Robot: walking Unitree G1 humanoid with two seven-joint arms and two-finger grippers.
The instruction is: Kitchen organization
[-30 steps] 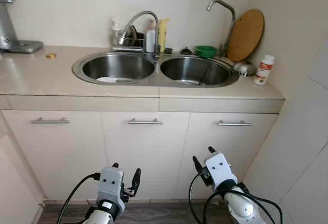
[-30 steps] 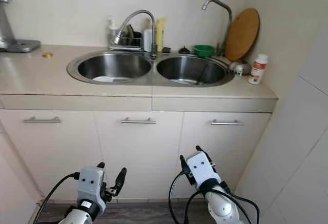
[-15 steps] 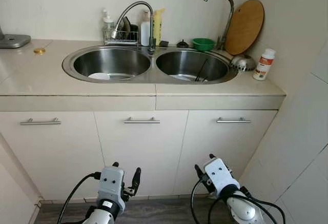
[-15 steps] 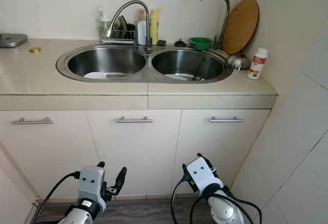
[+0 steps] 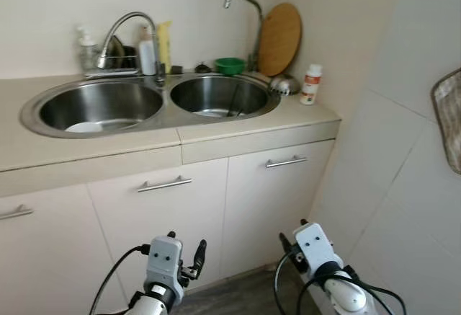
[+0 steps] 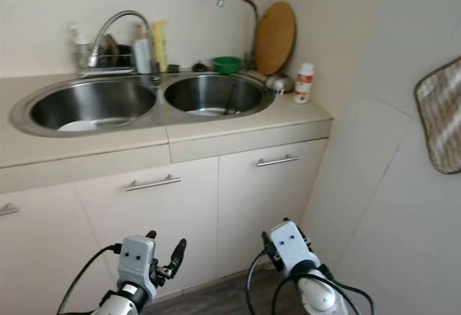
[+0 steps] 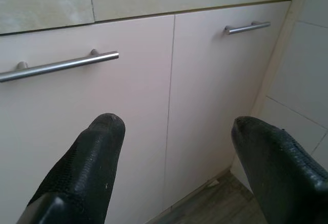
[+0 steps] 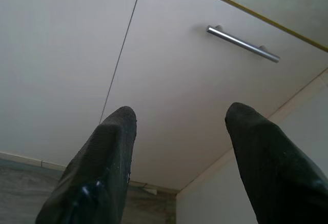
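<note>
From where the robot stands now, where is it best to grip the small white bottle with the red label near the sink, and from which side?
Grip the white bottle around its straight body, just below the cap, approaching from the front, the counter edge side. It stands upright with open counter before it; the strainer sits close on its left and the tiled wall close on its right, so a sideways approach looks cramped.

A double sink (image 5: 171, 110) is set into the worktop (image 5: 302, 115), above the cabinet doors (image 5: 274, 200). Behind the sink stand a faucet (image 5: 126, 30) and a bowl (image 5: 230, 65); right of the sink, a cutting board (image 5: 279, 39) leans on the wall with a bottle (image 5: 311, 84) before it.
</note>
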